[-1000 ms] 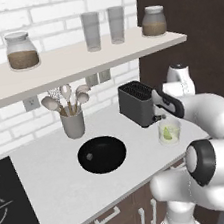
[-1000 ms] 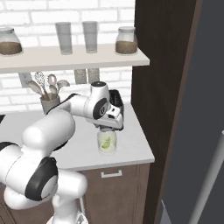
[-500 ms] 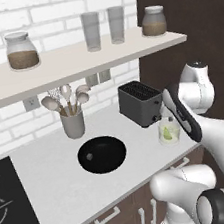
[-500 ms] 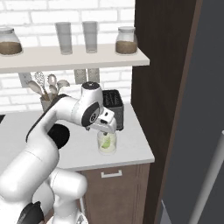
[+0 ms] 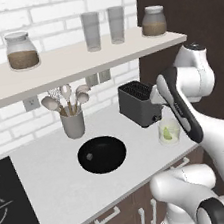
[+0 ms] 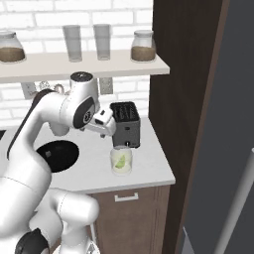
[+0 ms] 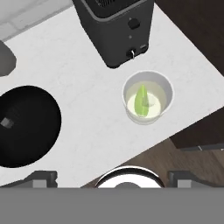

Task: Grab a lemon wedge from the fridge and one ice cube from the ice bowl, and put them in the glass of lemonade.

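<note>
The glass of lemonade (image 7: pixel 147 97) stands on the white counter in front of the toaster, with the yellow-green lemon wedge (image 7: pixel 141 101) upright in its pale liquid. To its left sits the black ice bowl (image 7: pixel 24 127), and a pale ice cube (image 7: pixel 6 123) lies inside it. My gripper (image 7: pixel 111 178) hovers above the counter's front edge, between bowl and glass, open and holding nothing. From the right base view the hand (image 6: pixel 106 126) hangs up and to the left of the glass (image 6: pixel 121 160). The grey fridge (image 6: pixel 228 124) fills the far right.
A dark toaster (image 5: pixel 139 102) stands behind the glass. A grey utensil cup (image 5: pixel 73 123) sits behind the bowl and a black cooktop (image 5: pixel 11 204) lies at far left. The shelf (image 5: pixel 77 63) above carries two tall glasses and two jars. A dark brown cabinet wall (image 6: pixel 183 99) bounds the counter's right end.
The arm has swung its elbow back. The hand has lifted and drawn left, away from just over the glass. The jaws stay open.
</note>
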Controlling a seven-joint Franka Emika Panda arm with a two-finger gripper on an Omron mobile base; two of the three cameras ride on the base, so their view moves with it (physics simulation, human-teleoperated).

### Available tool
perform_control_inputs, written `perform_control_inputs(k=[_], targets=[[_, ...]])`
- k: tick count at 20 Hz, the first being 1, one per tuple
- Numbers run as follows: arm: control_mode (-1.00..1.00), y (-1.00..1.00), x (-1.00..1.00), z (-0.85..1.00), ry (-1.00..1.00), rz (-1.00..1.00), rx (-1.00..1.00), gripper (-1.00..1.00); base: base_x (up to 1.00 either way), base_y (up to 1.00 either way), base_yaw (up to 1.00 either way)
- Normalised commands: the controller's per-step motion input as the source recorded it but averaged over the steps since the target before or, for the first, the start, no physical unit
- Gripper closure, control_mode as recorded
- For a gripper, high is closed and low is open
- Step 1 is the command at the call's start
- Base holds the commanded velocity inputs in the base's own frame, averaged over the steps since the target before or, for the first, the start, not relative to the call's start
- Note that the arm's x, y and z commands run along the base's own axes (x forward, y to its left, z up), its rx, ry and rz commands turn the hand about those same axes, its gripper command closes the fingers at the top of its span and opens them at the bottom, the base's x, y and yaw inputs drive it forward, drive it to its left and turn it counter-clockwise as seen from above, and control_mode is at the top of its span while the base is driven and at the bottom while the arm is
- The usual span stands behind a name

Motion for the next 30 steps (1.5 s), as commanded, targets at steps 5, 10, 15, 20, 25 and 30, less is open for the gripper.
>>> perform_control_inputs(k=[5, 10, 15, 20, 25, 30], targets=[[-1.0, 0.1, -0.83, 0.09, 0.0, -0.04, 0.04, -1.0, 0.0, 0.0, 0.0], [-1.0, 0.3, -0.75, 0.0, 0.0, -0.01, 0.01, -1.0, 0.0, 0.0, 0.0], [-1.0, 0.6, -0.27, 0.06, 0.0, 0.0, 0.0, -1.0, 0.0, 0.0, 0.0], [-1.0, 0.45, -0.07, 0.03, 0.0, 0.0, 0.0, -1.0, 0.0, 0.0, 0.0], [-1.0, 0.14, -0.12, 0.1, 0.0, 0.0, 0.0, -1.0, 0.0, 0.0, 0.0], [-1.0, 0.01, -0.12, 0.45, -0.06, 0.0, 0.03, -1.0, 0.0, 0.0, 0.0]])
